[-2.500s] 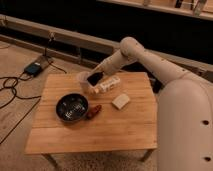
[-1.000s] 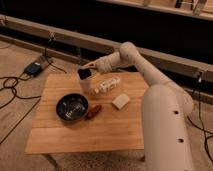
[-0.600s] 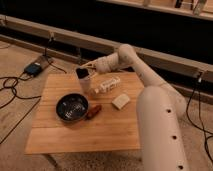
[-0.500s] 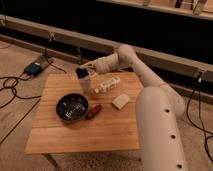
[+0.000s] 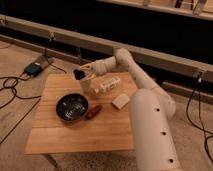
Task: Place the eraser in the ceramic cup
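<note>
Wooden worktop: hand clamped on eraser above ceramic cup; next, lower and release.

view: single camera, high, looked down at an angle on the wooden table | range: mid, whole tabletop seen | arm entered from right | gripper hung closed over the table's far edge | no second view

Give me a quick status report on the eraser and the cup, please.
Pincer shut on eraser, above ceramic cup. Eraser not yet released. Bowl and bottle flank the cup, not blocking.
</note>
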